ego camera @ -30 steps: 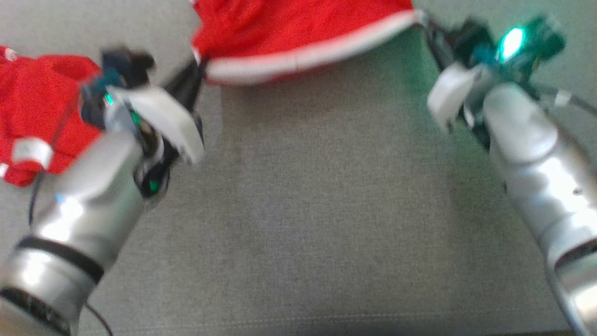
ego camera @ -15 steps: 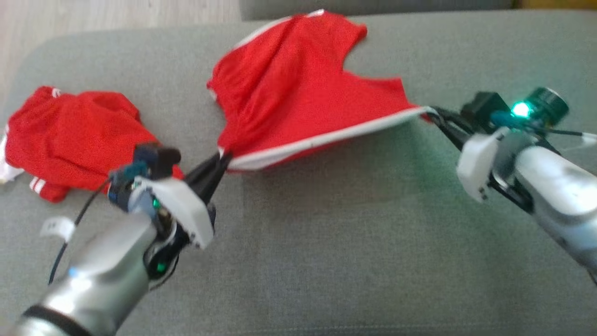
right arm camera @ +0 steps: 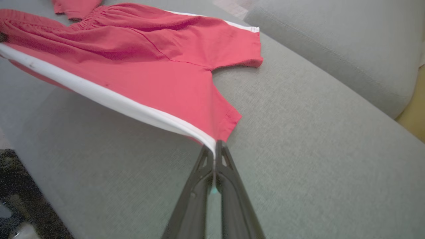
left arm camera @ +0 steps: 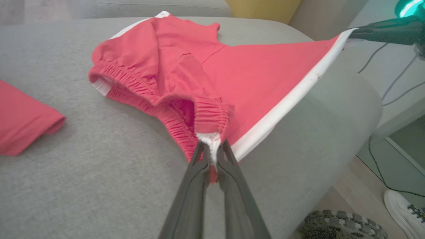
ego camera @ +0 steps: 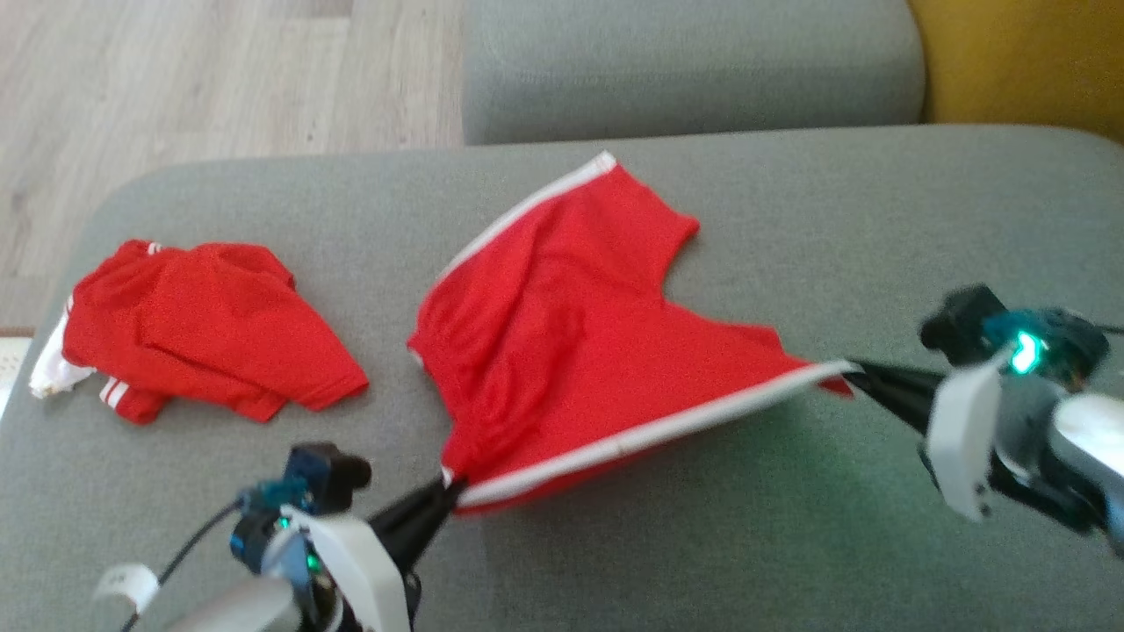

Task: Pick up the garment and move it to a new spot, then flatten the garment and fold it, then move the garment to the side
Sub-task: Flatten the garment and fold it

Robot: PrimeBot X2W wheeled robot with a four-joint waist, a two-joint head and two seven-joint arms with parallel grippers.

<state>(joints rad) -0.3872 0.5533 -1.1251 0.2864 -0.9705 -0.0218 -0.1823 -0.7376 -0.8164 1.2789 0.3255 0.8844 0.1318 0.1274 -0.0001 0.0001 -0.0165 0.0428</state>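
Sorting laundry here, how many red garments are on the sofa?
2. The shorts, stretched between the left gripper and right gripper; another garment lying apart at the left end of the sofa. More could be out of frame.

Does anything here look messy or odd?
The red shorts sit lopsided: one white-striped edge stretched taut between left pincer and right pincer, the rest slumped, wrinkled, on the sofa. Another red garment lies crumpled.

1. The shorts [ego camera: 562, 333] lie mid-way across the sofa seat [ego camera: 702, 527].
2. The left claw [ego camera: 448, 484] grips their near-left corner, and the right claw [ego camera: 856, 376] grips their right corner.
3. Another garment [ego camera: 206, 329] lies on the seat to their left, apart from them.
4. The back cushion [ego camera: 685, 61] stands behind.
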